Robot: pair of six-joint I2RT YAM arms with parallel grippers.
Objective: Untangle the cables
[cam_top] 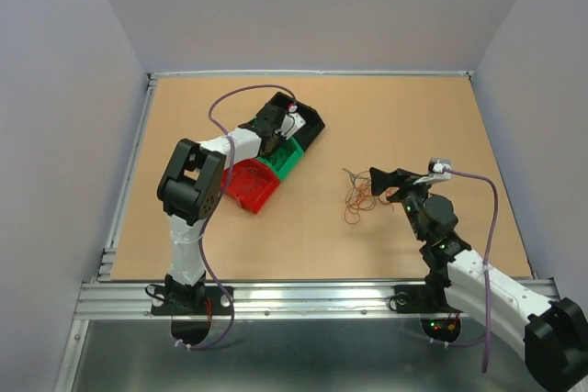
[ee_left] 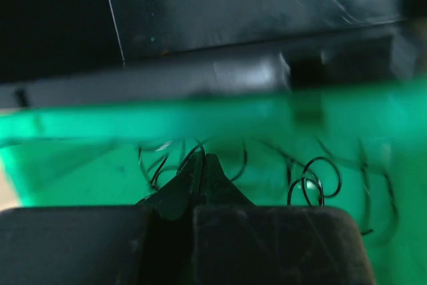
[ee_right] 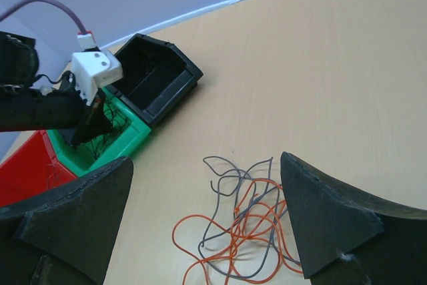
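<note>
left gripper (ee_left: pixel 203 168): jaws closed, tips in green bin (ee_left: pixel 80 125) among dark wires (ee_left: pixel 315 181); grip unclear
right gripper (ee_right: pixel 207 165): jaws wide, empty, over orange-grey cables (ee_right: pixel 243 221), lower centre

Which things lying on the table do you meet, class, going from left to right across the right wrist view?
red bin → green bin → black bin → loose cables
</note>
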